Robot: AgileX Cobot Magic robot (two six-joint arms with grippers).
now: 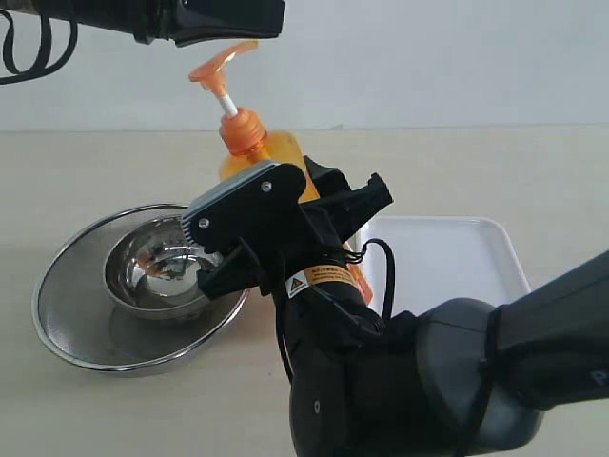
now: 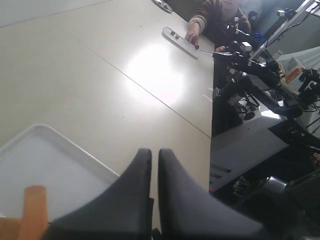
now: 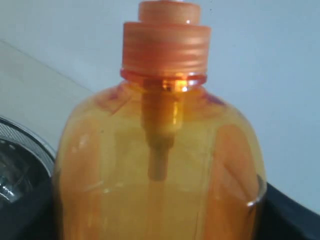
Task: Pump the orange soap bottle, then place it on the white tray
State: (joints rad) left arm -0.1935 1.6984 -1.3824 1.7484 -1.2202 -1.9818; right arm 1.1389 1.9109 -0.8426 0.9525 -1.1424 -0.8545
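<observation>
right gripper (image 1: 304,195) clamps the translucent orange plastic soap bottle (image 1: 276,152), tilted, between the round steel bowls (image 1: 86,305) and the glossy white tray (image 1: 457,262). left gripper (image 2: 154,155), fingers (image 2: 135,180) pinched shut, hangs just above the pump head (image 1: 221,65); i'd push along the stem (image 1: 228,103).

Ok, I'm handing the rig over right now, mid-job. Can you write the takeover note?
Left gripper: fingers shut, just above the pump head; its white stem shows extended.
Right gripper: shut on the orange soap bottle, between the steel bowls and the white tray.
Done: bottle grasped; pumping cannot be confirmed.
Left: press the pump if needed, then set the bottle on the tray.
</observation>
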